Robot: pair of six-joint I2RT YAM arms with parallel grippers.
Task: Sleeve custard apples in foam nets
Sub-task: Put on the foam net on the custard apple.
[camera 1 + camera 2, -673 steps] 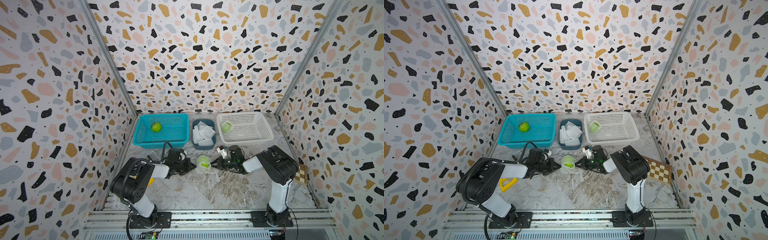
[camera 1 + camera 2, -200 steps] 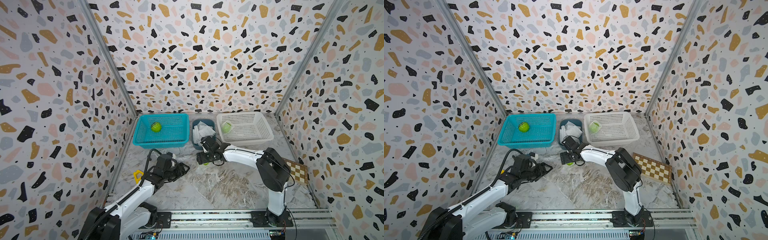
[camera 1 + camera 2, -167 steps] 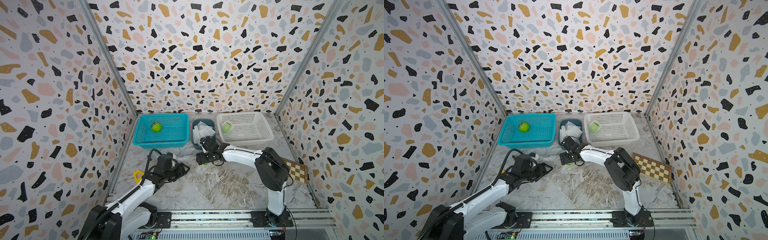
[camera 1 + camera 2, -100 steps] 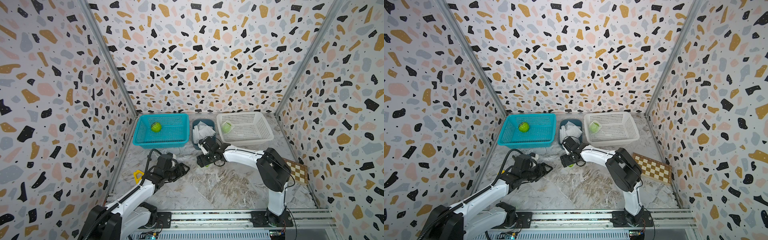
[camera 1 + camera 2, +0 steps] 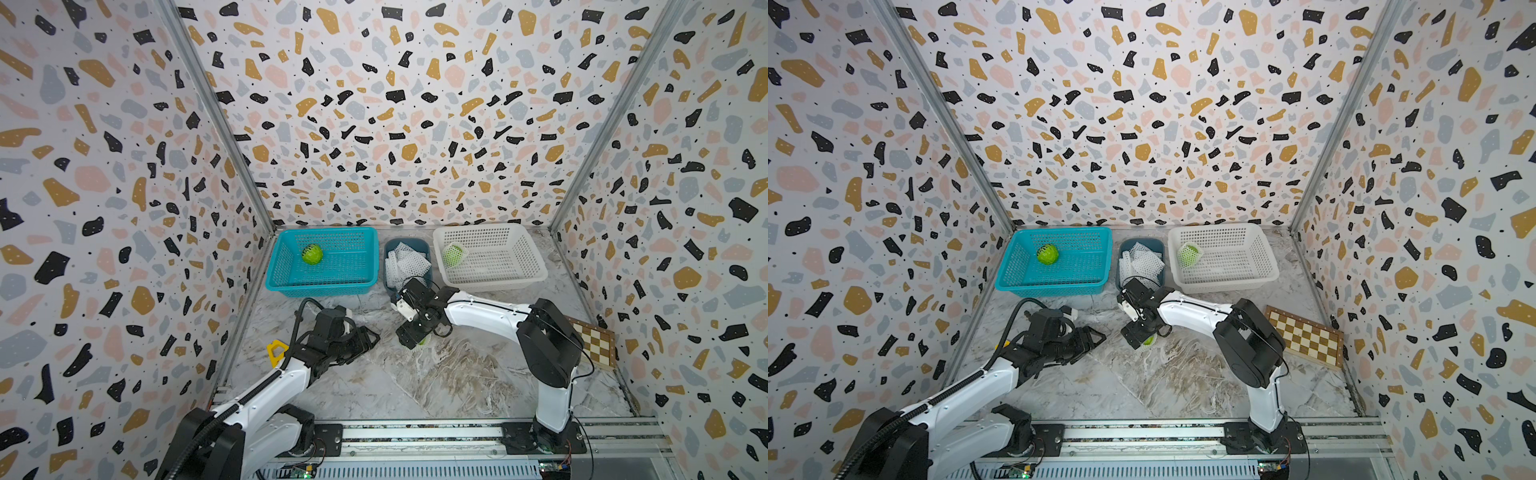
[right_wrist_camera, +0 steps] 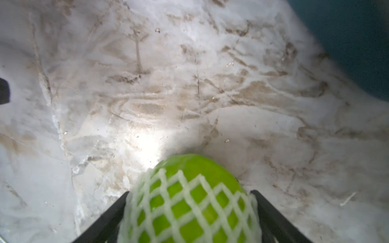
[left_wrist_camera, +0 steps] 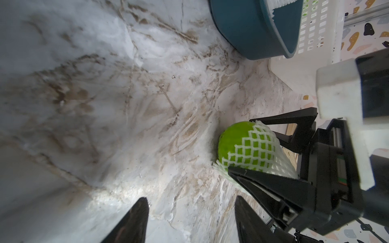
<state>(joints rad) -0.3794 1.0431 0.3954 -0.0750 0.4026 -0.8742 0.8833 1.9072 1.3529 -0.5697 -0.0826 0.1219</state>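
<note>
A bare apple (image 5: 312, 254) waits in the teal basket (image 5: 316, 289). The left pincer (image 5: 371, 338) is open and empty. Just right of it a netted apple (image 7: 242, 145) lies on the desk (image 5: 436, 382), between the jaws of the right pincer (image 6: 189, 192); if they squeeze it, I cannot tell. Sleeving of this one looks done; next, I think, it needs a firm grip and a lift into the white basket (image 5: 519, 257)

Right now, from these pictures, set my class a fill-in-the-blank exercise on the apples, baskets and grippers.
1. The apple in the teal basket wears ___ net.
2. The white basket holds ___ netted apple.
3. The right gripper straddles a third apple, netted, lying on the ___.
4. The left gripper holds ___.
Missing words: no; one; table; nothing.
</note>
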